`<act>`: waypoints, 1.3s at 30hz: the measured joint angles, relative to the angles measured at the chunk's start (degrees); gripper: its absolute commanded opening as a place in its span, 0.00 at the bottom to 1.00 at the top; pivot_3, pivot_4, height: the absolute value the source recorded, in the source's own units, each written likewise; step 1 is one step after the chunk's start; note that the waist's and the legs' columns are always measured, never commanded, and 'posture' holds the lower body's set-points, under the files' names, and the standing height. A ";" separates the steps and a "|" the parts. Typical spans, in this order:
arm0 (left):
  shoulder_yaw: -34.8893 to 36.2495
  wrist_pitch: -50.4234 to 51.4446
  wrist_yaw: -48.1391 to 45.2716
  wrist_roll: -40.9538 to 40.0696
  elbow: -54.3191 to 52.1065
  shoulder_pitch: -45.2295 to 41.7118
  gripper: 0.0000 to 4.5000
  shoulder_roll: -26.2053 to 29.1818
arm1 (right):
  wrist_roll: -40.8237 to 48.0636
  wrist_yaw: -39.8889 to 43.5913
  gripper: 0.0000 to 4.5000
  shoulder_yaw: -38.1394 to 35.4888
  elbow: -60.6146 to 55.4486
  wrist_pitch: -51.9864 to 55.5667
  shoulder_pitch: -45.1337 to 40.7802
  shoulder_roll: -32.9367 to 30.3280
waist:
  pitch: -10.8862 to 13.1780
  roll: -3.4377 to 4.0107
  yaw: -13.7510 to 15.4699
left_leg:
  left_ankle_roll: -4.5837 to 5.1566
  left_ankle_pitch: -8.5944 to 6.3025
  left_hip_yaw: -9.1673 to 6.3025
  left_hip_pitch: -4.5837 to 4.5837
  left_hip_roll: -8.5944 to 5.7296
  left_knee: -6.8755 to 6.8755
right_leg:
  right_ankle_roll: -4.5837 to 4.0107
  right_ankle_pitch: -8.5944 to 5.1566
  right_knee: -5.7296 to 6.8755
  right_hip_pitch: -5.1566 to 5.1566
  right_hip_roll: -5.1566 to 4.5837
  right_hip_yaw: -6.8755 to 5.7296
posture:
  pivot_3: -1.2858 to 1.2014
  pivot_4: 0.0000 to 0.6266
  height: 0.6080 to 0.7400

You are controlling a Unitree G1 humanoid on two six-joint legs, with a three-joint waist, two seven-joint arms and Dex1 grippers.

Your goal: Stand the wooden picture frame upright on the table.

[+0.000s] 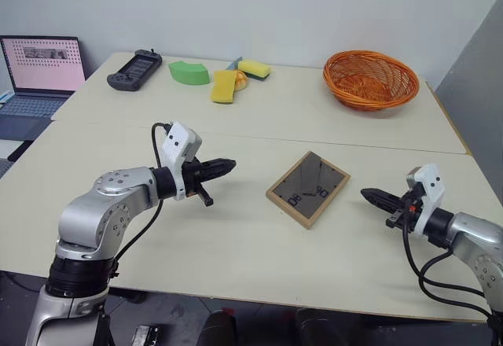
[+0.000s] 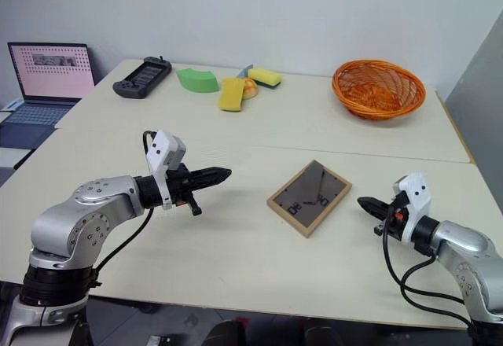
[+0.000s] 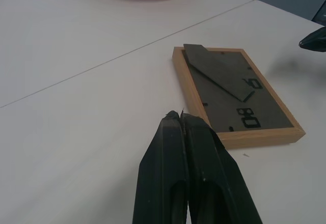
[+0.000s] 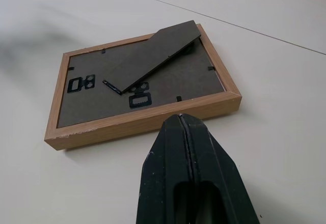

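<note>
The wooden picture frame (image 1: 308, 188) lies flat and face down on the table (image 1: 236, 252), dark back panel up, its fold-out stand (image 4: 153, 56) slightly raised. My left gripper (image 1: 228, 164) hovers shut to the left of the frame, pointing toward it, nothing held. On the frame's right, my right gripper (image 1: 368, 195) is also shut and empty, a short gap from the frame's edge. Both wrist views look along closed black fingers (image 3: 188, 173) at the frame (image 3: 234, 99).
An orange wicker basket (image 1: 370, 79) stands at the back right. Yellow and green sponges (image 1: 224, 85) and a black handheld device (image 1: 135, 70) lie along the back. A laptop (image 1: 39, 75) sits on a side surface at far left. A seam (image 1: 314, 138) crosses the tabletop.
</note>
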 measured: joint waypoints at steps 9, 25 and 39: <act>-0.38 1.62 -1.38 -0.84 -0.01 -0.46 0.01 0.64 | 0.46 -0.48 0.00 -0.28 -0.43 0.66 -0.08 0.02 | 0.00 0.00 0.00 | 0.00 0.00 -0.01 0.00 0.00 0.01 | 0.00 0.00 0.00 0.00 0.00 -0.01 | 0.52 0.24 1.00; -5.05 -2.83 -6.46 3.19 8.90 -5.21 0.01 0.59 | -0.47 -3.19 0.00 -0.18 -1.60 0.50 0.67 0.88 | 0.00 0.00 0.07 | 0.00 0.00 -0.01 0.00 -0.01 0.02 | 0.00 0.00 0.01 0.00 0.00 -0.02 | 0.52 0.24 1.00; -16.36 -19.99 -16.88 16.38 34.25 -15.45 0.01 -6.55 | -9.50 -10.89 0.00 7.10 -0.23 -0.45 -2.63 6.67 | 0.00 0.01 0.13 | 0.01 0.01 0.00 -0.03 -0.01 0.06 | -0.01 0.01 0.08 -0.05 0.03 -0.02 | 0.52 0.24 1.00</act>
